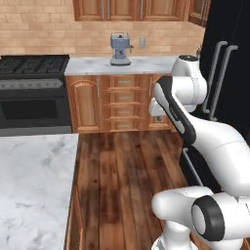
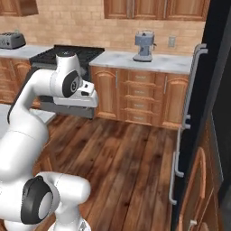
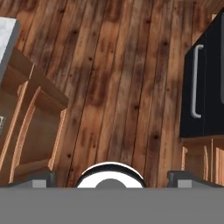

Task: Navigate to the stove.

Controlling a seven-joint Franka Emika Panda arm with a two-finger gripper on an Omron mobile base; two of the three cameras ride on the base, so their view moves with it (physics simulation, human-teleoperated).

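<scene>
The stove (image 1: 33,93) stands against the far wall, ahead and left. The island (image 1: 34,185) (marble-topped) sits between, so driving straight could clip its corner. Fridge (image 1: 229,73) crowds the right. The gripper is open.

A floor (image 1: 124,171) of dark wood planks runs between the units. The back wall (image 1: 44,34) is tan brick tile, with wooden upper cabinets (image 1: 129,9) above it and an outlet (image 1: 142,42) set into it. Below, wooden base cabinets (image 1: 117,102) with drawers carry a pale marble surface (image 1: 146,65); a blue-grey coffee machine (image 1: 120,49) stands at its middle, and a toaster (image 2: 11,40) at the far left. A tall black fridge (image 2: 212,103) with long grey handles fills the right. A marble island top (image 1: 34,185) lies near left.
</scene>
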